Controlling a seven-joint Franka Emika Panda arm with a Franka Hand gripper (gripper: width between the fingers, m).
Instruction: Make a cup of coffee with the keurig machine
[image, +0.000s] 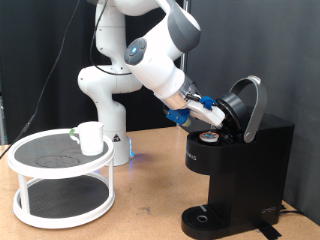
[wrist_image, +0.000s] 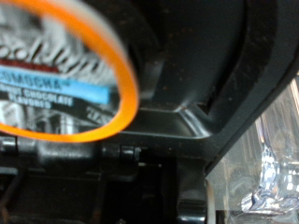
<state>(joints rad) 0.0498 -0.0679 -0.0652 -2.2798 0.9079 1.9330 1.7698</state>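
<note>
Closest in the wrist view, a coffee pod (wrist_image: 56, 75) with an orange rim fills the corner; the fingers themselves do not show there, so I cannot tell how they stand. I judge it light and thin-walled, best held at the rim.

The gripper (image: 205, 112) is at the open lid of the keurig machine (image: 240, 165). Farther away, the cup (image: 91, 138) stands on a white rack (image: 60, 180) on the desk (image: 150, 210); probably stiff, fragile, slippery.

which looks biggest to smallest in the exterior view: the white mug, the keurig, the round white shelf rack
1. keurig machine, lid open
2. round white shelf rack, close behind; it sits nearer the view's left edge, so ranking is unsure
3. white mug, clearly smallest, on the rack's top
</note>
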